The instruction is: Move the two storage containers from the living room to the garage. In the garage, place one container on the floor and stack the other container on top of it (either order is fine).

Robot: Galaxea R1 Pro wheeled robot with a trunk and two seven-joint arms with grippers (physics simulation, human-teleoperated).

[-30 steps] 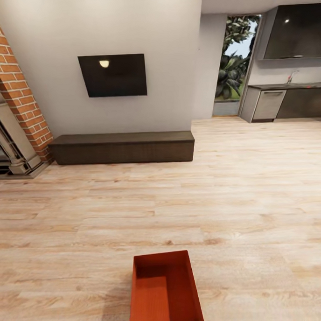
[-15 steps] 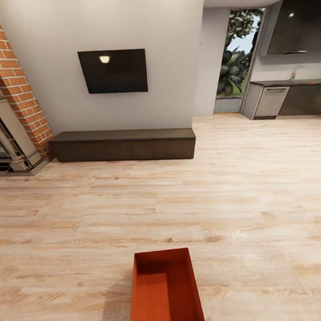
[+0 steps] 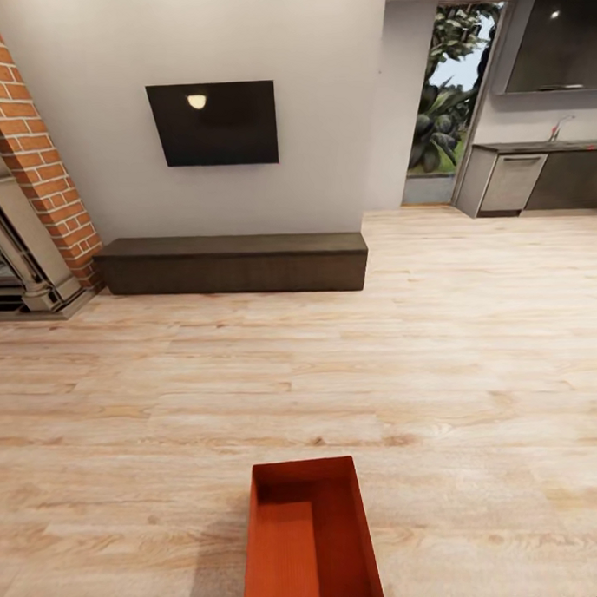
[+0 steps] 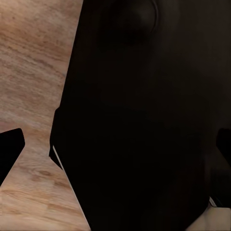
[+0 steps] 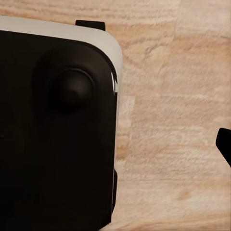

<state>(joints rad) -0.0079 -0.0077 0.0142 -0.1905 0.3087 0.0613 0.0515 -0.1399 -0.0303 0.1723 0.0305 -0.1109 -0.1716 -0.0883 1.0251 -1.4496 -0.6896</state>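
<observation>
Head camera has tilted and advanced slightly; storage container (image 3: 310, 534) remains at bottom centre on living room floor (image 3: 476, 386), ungrasped; gripper states cannot be determined

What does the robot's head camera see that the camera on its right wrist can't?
The head view takes in the room: an orange-red box sitting open on the floor close to the robot, a long dark bench against the white wall, a black screen above it, a brick fireplace, and a kitchen counter farther off. The right wrist view has a big black rounded part of the robot's body close up. Both show the light wood floor.
</observation>
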